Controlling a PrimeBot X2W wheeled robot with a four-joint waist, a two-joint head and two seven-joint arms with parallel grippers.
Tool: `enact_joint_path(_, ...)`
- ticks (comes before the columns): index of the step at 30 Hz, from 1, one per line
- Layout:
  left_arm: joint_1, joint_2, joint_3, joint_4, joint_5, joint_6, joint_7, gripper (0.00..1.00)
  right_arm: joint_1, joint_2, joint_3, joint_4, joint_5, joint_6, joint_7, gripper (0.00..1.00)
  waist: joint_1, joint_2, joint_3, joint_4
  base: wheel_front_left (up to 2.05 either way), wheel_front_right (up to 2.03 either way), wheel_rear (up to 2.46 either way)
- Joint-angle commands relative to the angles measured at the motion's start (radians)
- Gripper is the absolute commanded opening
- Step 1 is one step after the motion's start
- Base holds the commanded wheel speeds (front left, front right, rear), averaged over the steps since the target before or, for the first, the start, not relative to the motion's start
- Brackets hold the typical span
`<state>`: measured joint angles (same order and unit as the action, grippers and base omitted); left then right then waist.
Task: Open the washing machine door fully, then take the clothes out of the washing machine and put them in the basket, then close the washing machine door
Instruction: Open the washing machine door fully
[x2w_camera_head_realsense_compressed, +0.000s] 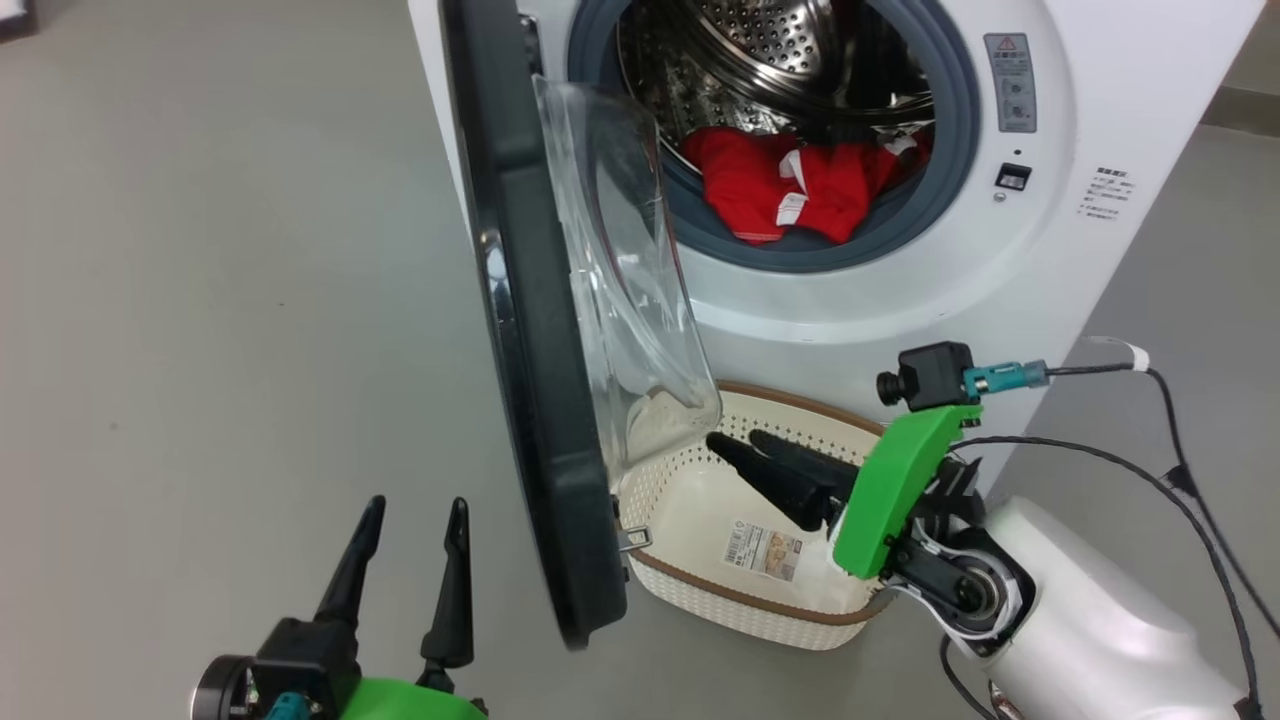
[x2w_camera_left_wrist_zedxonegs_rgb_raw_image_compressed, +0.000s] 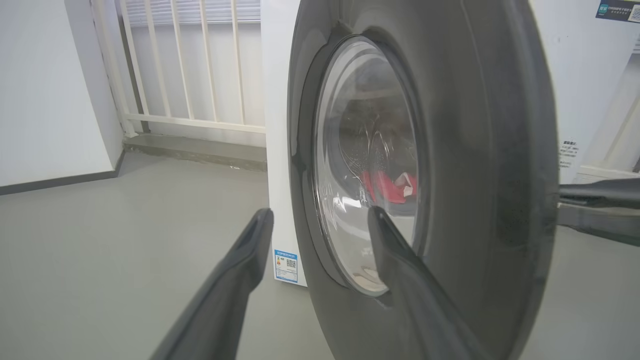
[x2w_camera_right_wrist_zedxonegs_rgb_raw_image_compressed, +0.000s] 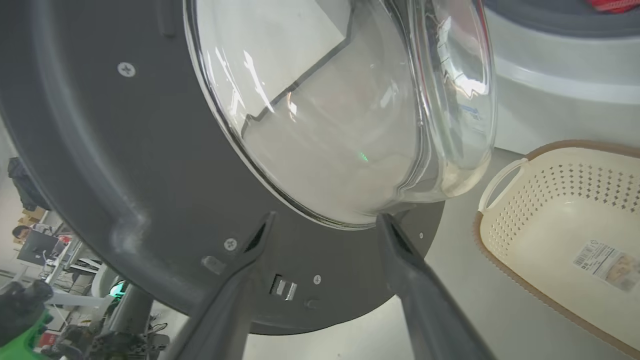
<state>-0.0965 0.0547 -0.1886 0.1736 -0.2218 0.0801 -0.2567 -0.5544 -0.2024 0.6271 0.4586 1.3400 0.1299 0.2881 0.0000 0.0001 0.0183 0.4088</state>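
Your right gripper (x2w_camera_head_realsense_compressed: 733, 437), spread and empty, sits on the inner side of the washing machine door (x2w_camera_head_realsense_compressed: 530, 400), below the clothes (x2w_camera_head_realsense_compressed: 760, 185); left gripper (x2w_camera_head_realsense_compressed: 416, 503), likewise spread, hangs outside it.

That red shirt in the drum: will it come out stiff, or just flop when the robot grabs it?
Probably floppy: the red shirt lies crumpled in soft folds. It looks thin, so it is likely light for its size. Its lower edge seems to rest on the grey gasket, so it may drag or catch there on the way out.
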Motion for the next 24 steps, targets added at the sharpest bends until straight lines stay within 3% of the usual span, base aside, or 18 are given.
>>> enact_joint_path(1,-0.003,0.015,0.036,-0.033,-0.004,0.008,-0.005,1.0,0.005,-0.012,0.024,-0.028,-0.046,0.001,-0.055,1.0,0.0,-0.0001,-0.005,-0.014,0.0,0.0,0.0)
enact_joint_path(5,0.007,0.018,0.039,-0.042,-0.006,0.01,-0.005,1.0,0.013,-0.055,0.069,0.02,-0.192,0.001,-0.236,1.0,0.0,-0.0001,-0.017,-0.026,0.0,0.0,0.0)
enact_joint_path(11,0.029,0.026,0.057,-0.069,-0.01,0.016,-0.005,1.0,0.052,-0.052,0.078,0.123,-0.38,0.001,-0.484,1.0,0.0,-0.0001,-0.029,-0.047,0.0,0.0,0.0)
enact_joint_path(18,0.047,0.029,0.072,-0.096,-0.009,0.021,-0.005,1.0,0.07,-0.02,-0.003,0.181,-0.59,0.001,-0.547,1.0,0.0,-0.0001,-0.023,-0.071,0.0,0.0,0.0)
enact_joint_path(24,0.054,0.025,0.076,-0.113,-0.004,0.021,-0.005,1.0,0.163,0.039,-0.243,0.037,-0.863,0.001,-0.549,1.0,0.0,-0.0001,-0.024,-0.079,0.0,0.0,0.0)
